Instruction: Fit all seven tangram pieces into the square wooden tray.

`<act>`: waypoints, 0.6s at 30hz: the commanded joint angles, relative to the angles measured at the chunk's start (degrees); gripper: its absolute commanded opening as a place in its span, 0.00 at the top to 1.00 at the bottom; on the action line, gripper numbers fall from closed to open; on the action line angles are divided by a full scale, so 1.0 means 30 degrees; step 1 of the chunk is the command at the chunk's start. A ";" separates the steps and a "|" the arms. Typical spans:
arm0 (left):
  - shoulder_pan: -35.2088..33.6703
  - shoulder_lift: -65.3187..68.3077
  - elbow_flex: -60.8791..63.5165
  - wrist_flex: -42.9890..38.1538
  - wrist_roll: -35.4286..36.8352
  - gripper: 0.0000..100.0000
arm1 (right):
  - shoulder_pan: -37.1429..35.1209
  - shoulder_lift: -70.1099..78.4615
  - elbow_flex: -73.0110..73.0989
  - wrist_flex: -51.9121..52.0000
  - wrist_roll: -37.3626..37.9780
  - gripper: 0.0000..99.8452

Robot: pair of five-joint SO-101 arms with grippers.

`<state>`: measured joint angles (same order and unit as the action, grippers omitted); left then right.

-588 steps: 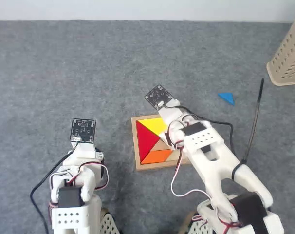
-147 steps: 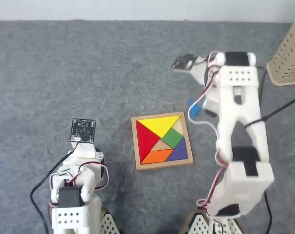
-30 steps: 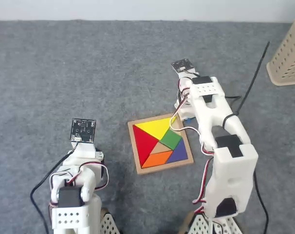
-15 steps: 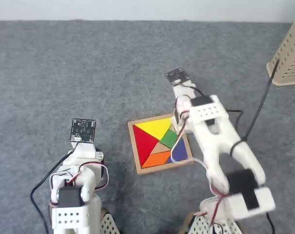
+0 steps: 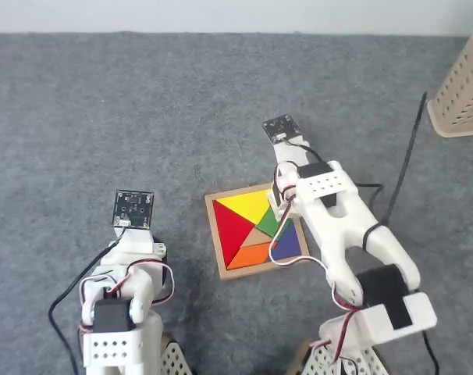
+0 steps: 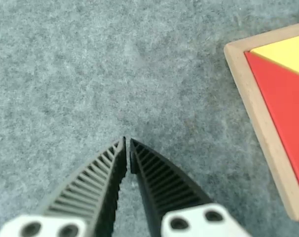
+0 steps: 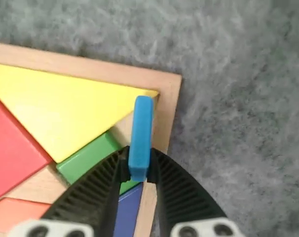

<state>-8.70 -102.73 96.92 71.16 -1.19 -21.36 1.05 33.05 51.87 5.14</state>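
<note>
The square wooden tray (image 5: 214,237) lies mid-table, a little askew, holding yellow (image 5: 247,205), red (image 5: 230,228), orange (image 5: 250,254), green and purple pieces. My right arm (image 5: 322,195) leans over the tray's far right corner. In the right wrist view, the right gripper (image 7: 139,151) is shut on a small blue piece (image 7: 141,126) held on edge, just above a bare wooden gap (image 7: 126,127) between the yellow piece (image 7: 65,111) and the green piece (image 7: 88,158). My left gripper (image 6: 128,143) is shut and empty over the carpet, left of the tray's corner (image 6: 234,50).
A beige slotted basket (image 5: 463,86) stands at the far right edge. A black cable (image 5: 404,168) runs across the carpet right of the right arm. The left arm (image 5: 131,262) sits at the near left.
The right arm has swung from beyond the tray's far right corner to over that corner, carrying the blue piece. The tray sits slightly turned from 4.9 s ago. The left arm is still.
</note>
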 commanded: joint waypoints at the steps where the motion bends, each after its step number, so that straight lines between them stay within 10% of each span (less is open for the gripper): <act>1: -0.0029 -0.0117 -0.0103 0.0117 0.0117 0.99 | -0.0190 0.0161 -0.1465 0.0542 -0.0322 0.99; 18: -0.0029 -0.0117 -0.0103 0.0117 0.0117 0.99 | -0.0161 -0.0425 -0.1817 0.1538 -0.0352 0.91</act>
<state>-8.70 -102.73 96.92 71.16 -1.19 -21.45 2.64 30.59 54.95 4.79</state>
